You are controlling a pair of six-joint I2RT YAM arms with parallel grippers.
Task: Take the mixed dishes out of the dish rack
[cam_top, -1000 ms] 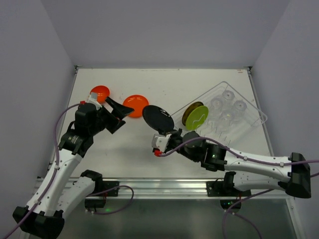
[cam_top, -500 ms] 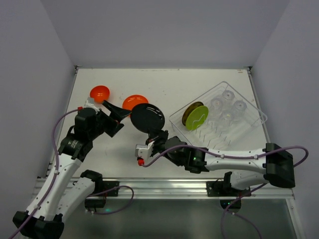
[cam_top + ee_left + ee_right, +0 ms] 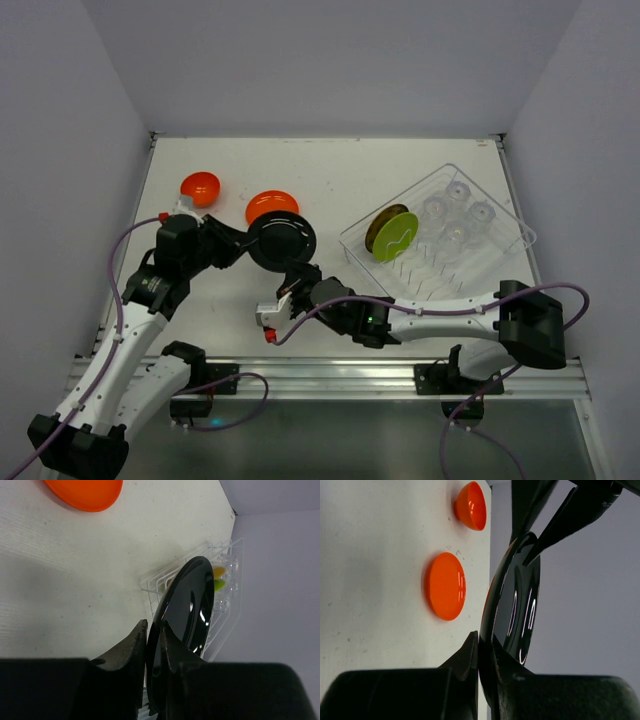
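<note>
— White table [image 3: 400, 170], pale grey walls on three sides. Where on it is the dark plate [image 3: 283, 242]?

— Off the surface, over the left half of the table, held between my two grippers. From above it covers the near edge of the orange plate [image 3: 271, 206], which lies flat on the table behind it.

— What does the dark one look like?

— Round, shallow and glossy black. Bright streaks of reflected light run across its face in both wrist views. Seen edge-on, it is thin.

— And your hands?

— My right gripper [image 3: 298, 278] is clamped on the rim at the plate's near side, one finger on each face. My left gripper [image 3: 240, 245] is pinched on the rim at the plate's left side. In the left wrist view the rim rises from between its two fingers.

— The other dishes?

— A small orange-red bowl [image 3: 200, 187] sits toward the far left corner, near the orange plate. The dish rack [image 3: 495, 205], clear plastic with rows of thin upright dividers, lies at an angle by the right edge. At its left end a lime green plate [image 3: 397, 238] and a brown-yellow patterned plate [image 3: 380, 228] stand on edge, side by side. Small clear cups [image 3: 458, 215] sit in the far part of the rack.
</note>
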